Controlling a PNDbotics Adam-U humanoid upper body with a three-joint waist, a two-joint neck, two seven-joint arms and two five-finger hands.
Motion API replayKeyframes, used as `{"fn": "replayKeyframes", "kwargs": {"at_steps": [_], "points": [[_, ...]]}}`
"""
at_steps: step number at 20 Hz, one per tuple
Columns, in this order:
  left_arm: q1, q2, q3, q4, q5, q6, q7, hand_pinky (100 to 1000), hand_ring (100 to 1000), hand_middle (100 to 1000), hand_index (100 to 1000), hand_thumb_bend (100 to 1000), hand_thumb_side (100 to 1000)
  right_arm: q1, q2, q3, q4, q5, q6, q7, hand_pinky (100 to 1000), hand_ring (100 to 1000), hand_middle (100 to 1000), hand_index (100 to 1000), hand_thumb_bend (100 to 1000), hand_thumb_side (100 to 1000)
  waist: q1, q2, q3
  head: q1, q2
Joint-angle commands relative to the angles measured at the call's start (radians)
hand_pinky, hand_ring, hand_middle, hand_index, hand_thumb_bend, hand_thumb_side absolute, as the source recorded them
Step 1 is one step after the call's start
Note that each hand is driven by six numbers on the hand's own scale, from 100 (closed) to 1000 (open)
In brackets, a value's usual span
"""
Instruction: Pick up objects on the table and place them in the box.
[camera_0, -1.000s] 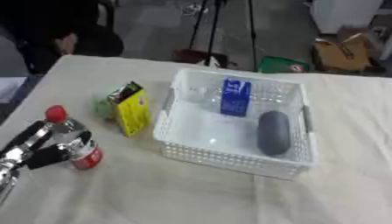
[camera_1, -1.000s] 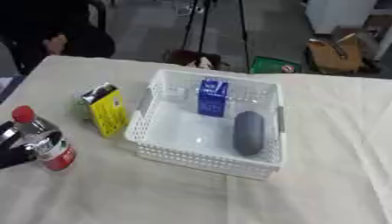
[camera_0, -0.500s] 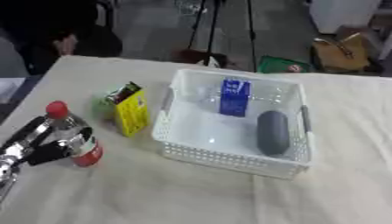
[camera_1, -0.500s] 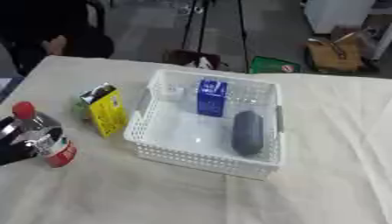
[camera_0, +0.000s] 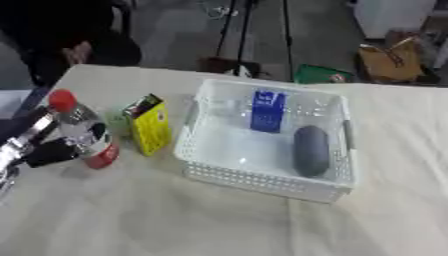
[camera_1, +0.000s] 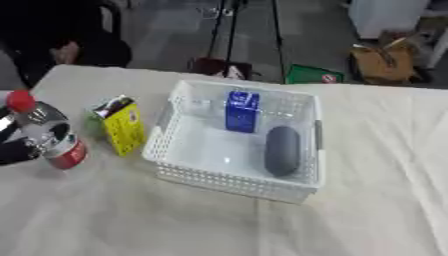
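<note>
1. Left hand (camera_0: 39, 145) at the table's 9 o'clock, fingers and thumb curled round the bottle (camera_0: 83, 131), lifted just off the cloth
2. Grip about halfway up and round the body; bottle rising with the hand
3. Yellow carton (camera_0: 150, 124) just beside, at the bottle's 3 o'clock; could be knocked over on a low swing toward the box (camera_0: 199, 172)
4. Inside, clear bottle with blue label (camera_0: 266, 110) at 12 and grey oval (camera_0: 310, 150) at 3; bottle could land on either
5. Right hand out of view
</note>
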Motion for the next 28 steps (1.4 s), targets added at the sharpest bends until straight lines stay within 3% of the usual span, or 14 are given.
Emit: {"fn": "replayKeyframes", "kwargs": {"at_steps": [1,14,28], "points": [[-0.030,0.060,0.001,-0.052,0.019,0.013,0.006,791,710,674,644,113,588,-0.004,-0.023,-0.002,-0.017,0.004,-0.004,-0.008,805,782,646,824,100,1000,0.003,-0.023,0.002,-0.011,0.015],[-0.160,0.105,-0.032,-0.113,0.054,0.076,0.037,763,687,651,637,120,561,0.004,-0.026,0.002,-0.017,0.003,-0.003,-0.006,805,783,646,824,100,1000,0.014,-0.041,-0.003,-0.016,0.031],[-0.401,0.056,-0.108,-0.015,0.091,0.098,0.001,761,687,649,635,125,562,0.009,-0.023,0.012,-0.017,-0.005,-0.006,0.004,805,783,646,825,100,1000,0.025,-0.055,-0.026,-0.016,0.035]]}}
